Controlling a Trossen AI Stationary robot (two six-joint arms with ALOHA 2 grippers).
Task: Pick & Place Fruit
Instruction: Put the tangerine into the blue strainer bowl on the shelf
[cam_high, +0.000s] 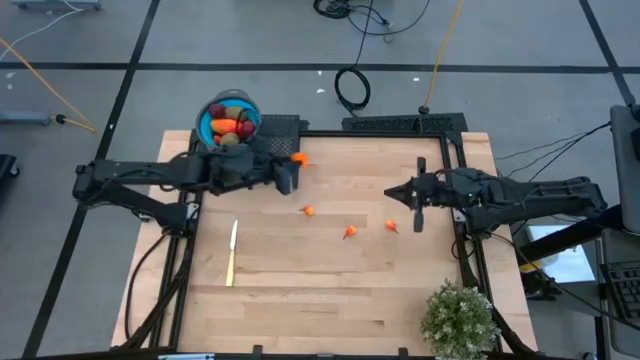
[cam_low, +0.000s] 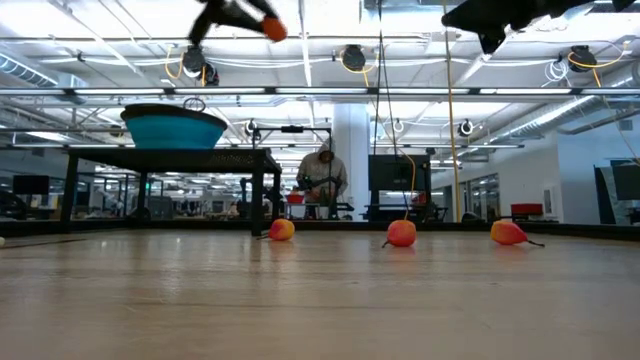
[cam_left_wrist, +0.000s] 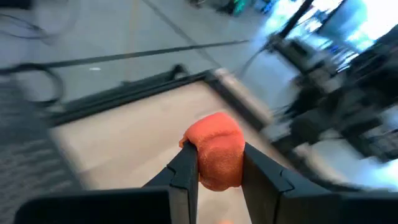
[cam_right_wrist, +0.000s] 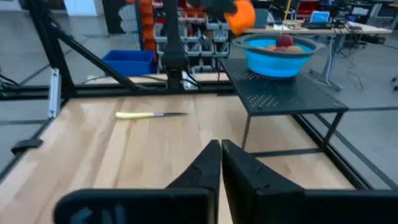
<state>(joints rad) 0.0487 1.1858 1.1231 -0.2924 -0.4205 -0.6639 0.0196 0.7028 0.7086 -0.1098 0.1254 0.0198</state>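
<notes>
— Where is the fruit right now?

— Spread over three places, one of them the left gripper. The blue bowl (cam_high: 228, 122) sits on a dark raised shelf (cam_high: 285, 128) at the far left corner of the table (cam_high: 330, 290), and it holds an orange piece, dark red round ones and an olive-green one. From table height only the bowl's wall shows, so its contents are hidden there. Three small orange pieces lie loose on the wood: one (cam_high: 308, 210) left of centre, one (cam_high: 349, 232) in the middle, one (cam_high: 391, 226) nearer the right arm.

— And the arms?

— The left gripper (cam_high: 297, 160) is clamped on a small orange fruit (cam_left_wrist: 214, 155), held up in the air just beside the shelf. Its wrist camera shows the two dark fingers (cam_left_wrist: 186, 171) pressing the piece from both sides; everything behind it is smeared and hard to read. In the level view that arm is cut off by the top edge, with just the dark fingers and the orange piece showing.

— The right one?

— The right gripper (cam_high: 392, 195) hangs above the table's right half, its fingers pressed together with nothing between them. Its own camera shows the tips meeting.

— Anything else on the table?

— A pale knife (cam_high: 232, 252) lies near the left side, well apart from the loose fruit. A green plant (cam_high: 458, 318) stands at the near right corner, partly cut off by the edge. In the room behind, a person (cam_low: 322, 180) is too small to make out further.
</notes>
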